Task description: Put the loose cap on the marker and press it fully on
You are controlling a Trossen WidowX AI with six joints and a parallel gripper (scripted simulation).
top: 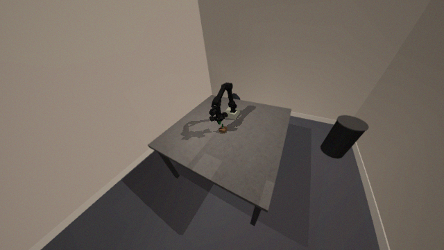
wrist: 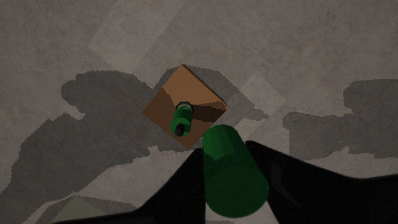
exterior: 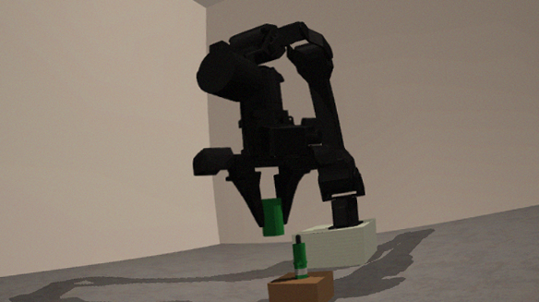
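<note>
My gripper (exterior: 273, 222) (wrist: 224, 150) is shut on the green cap (exterior: 273, 216) (wrist: 235, 180) and holds it in the air, nearly upright. The green marker (exterior: 299, 256) (wrist: 182, 120) stands upright in the brown holder block (exterior: 293, 296) (wrist: 187, 82), its dark tip pointing up and bare. In the exterior view the cap hangs to the left of the marker, its lower end about level with the marker's tip. In the wrist view the cap is to the lower right of the marker, apart from it. In the top view the holder block (top: 223, 129) is small.
The arm's base stands on a pale block (exterior: 339, 246) (top: 232, 114) behind the holder block. The grey table (top: 243, 149) carries the arm's shadows. A black cylinder (top: 343, 137) stands off the table, to the right in the top view.
</note>
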